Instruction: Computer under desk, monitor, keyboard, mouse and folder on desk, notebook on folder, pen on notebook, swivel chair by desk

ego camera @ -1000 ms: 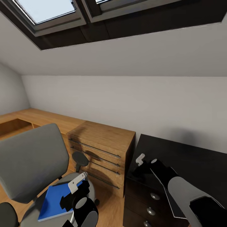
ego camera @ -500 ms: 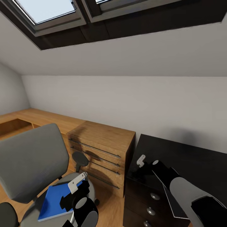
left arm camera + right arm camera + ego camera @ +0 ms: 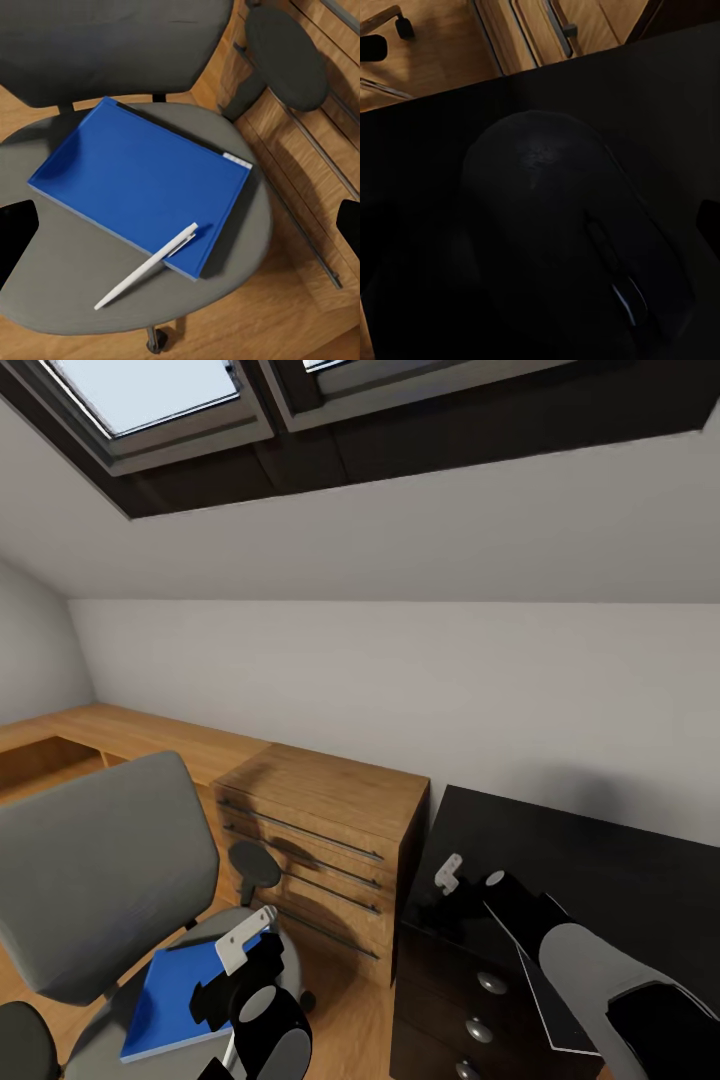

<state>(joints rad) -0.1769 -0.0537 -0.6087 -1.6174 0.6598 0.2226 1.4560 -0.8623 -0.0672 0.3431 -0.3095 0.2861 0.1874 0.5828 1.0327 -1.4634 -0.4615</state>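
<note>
one blue folder (image 3: 142, 184) lies flat, white pen (image 3: 146, 266) across its corner.

Matt grey cloth covers the swivel chair (image 3: 90, 285), seat and backrest alike. On it, the blue folder (image 3: 139, 180) looks like smooth, matt card or plastic. The white pen (image 3: 146, 266) reads as smooth plastic. The drawer chest (image 3: 320, 840) shows warm wood grain with thin metal handles. The black desk (image 3: 600, 870) is dark and faintly glossy; the mouse (image 3: 562, 240) is matt black plastic.
</note>
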